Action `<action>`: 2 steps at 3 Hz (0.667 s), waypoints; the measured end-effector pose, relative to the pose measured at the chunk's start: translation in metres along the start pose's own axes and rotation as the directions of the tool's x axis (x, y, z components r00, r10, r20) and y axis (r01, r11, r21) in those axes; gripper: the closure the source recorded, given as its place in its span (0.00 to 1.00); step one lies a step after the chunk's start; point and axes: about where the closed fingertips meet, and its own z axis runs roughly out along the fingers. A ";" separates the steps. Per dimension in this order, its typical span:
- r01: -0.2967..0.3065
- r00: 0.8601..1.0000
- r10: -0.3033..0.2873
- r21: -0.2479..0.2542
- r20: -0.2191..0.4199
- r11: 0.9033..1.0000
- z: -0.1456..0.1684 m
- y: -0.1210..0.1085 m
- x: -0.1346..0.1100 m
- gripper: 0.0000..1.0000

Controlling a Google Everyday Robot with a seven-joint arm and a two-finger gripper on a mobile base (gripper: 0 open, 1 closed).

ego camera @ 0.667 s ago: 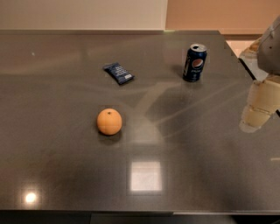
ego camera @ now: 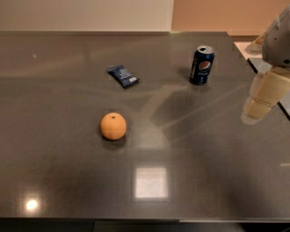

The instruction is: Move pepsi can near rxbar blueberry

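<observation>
Hand (ego camera: 256,110) at the far right, downward-tilted, just below the grey wrist (ego camera: 277,43).

loc: kitchen/breakrm-type | dark glossy counter (ego camera: 204,181), plain wall (ego camera: 90,13) | hand (ego camera: 254,112) over counter edge

At the right edge, the gripper (ego camera: 256,111) shows pale cream, blocky segments beneath a rounded grey housing (ego camera: 277,43).

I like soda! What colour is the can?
The can is dark blue, camera view. Gripper hangs right of it.
</observation>
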 end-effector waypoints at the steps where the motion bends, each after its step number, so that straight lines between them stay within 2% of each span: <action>1: -0.060 0.997 0.059 0.030 0.059 0.998 0.015 -0.041 -0.018 0.00; 2: -0.142 0.983 0.134 0.058 0.127 0.988 0.036 -0.080 -0.035 0.00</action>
